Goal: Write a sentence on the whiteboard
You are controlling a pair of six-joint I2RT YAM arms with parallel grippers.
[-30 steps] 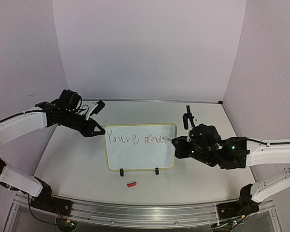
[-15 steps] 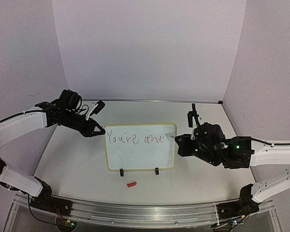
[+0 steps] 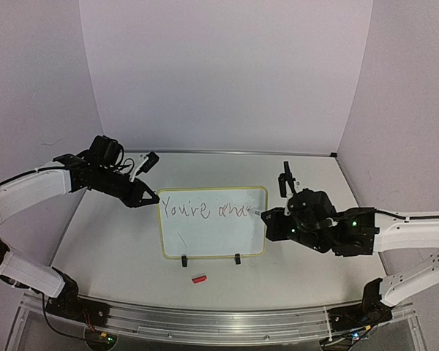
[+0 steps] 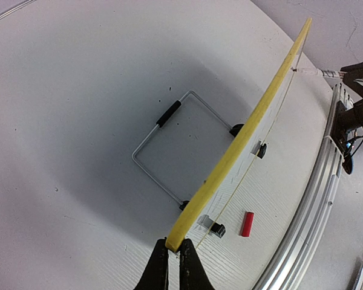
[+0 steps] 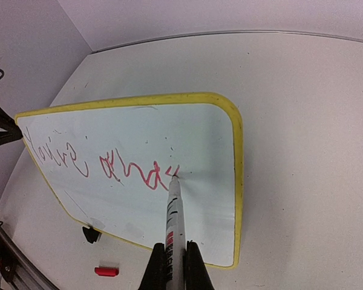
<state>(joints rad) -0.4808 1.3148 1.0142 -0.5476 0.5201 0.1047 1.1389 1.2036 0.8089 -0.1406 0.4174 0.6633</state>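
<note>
Our right gripper (image 5: 172, 251) is clamped on the barrel of a marker (image 5: 174, 211), which points away from the fingers toward the whiteboard (image 5: 199, 139). A second ago the tip was at the right end of the writing. Half a second ago we had pulled it up and off toward the whiteboard's right edge. Now it is back down, and in the right wrist view the tip meets the white surface right at the end of the sentence (image 5: 103, 166). The last stroke there looks newly added. We judge that one letter was finished, the pen was reset, and the next letter is starting.

So far the sentence is a single line across the upper part of the whiteboard, reading roughly "You're ama" plus that new stroke. The lower half is bare, so we judge much of the writing is yet to come.

The whiteboard stands tilted on its two clip feet (image 3: 184, 259), just left of our right gripper. At its upper left corner our left gripper (image 4: 174, 248) is pinched shut on the yellow frame, steadying it, and has not shifted over the last second. A small red cap (image 3: 198, 278) lies on the table (image 3: 300, 278) just in front of the whiteboard's lower edge.
</note>
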